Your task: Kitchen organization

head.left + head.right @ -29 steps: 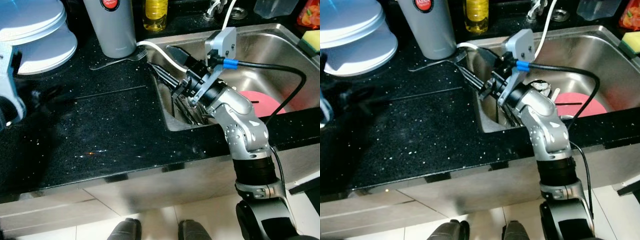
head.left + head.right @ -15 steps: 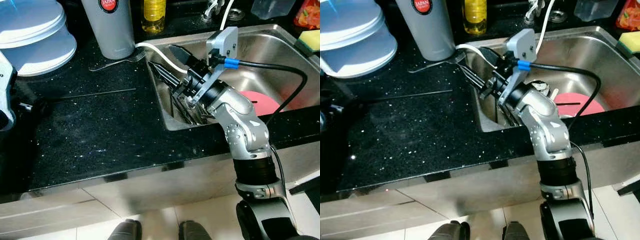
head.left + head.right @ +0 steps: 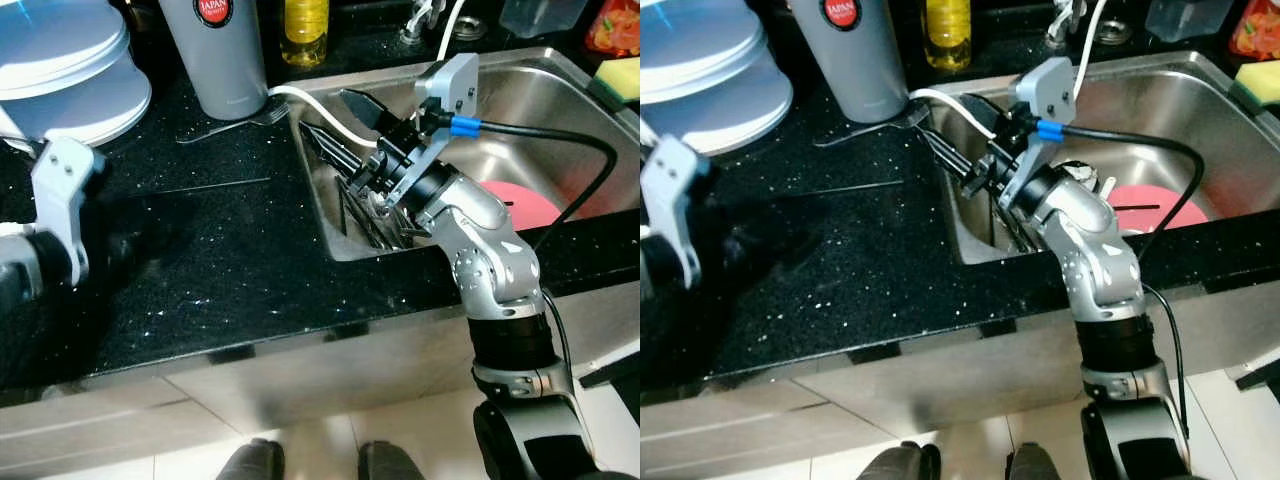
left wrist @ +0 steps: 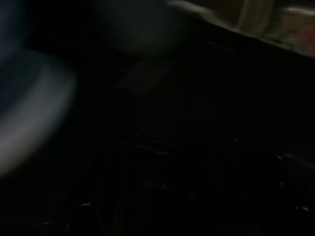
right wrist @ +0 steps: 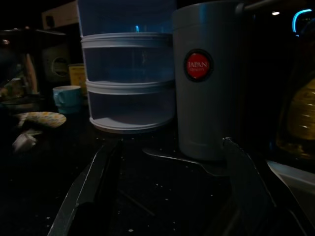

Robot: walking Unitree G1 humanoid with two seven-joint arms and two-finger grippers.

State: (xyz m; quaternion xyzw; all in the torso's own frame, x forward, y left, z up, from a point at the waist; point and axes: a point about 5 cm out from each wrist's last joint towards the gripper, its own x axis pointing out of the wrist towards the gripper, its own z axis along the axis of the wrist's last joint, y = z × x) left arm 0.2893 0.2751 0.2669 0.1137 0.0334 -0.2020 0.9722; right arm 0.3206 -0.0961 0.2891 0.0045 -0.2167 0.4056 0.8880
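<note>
right gripper [image 3: 335, 130]: our fingers spread wide, empty, at the sink's [image 3: 560, 90] left rim.
fork [image 3: 225, 126]: on the counter [image 3: 220, 250], just beyond our fingertips, beside the grey canister [image 3: 215, 55].
left gripper [image 3: 135, 245]: has swung in at left; we can't tell its fingers.
meaning: the fork likely goes first.

A black speckled stone counter [image 3: 230, 260] fills the frame's left and centre, with a stainless steel sink [image 3: 560, 110] at upper right. At top, a tall grey canister [image 3: 218, 50] stands right of stacked white round containers [image 3: 60, 60]; a metal fork [image 3: 225, 125] lies below the canister.
</note>
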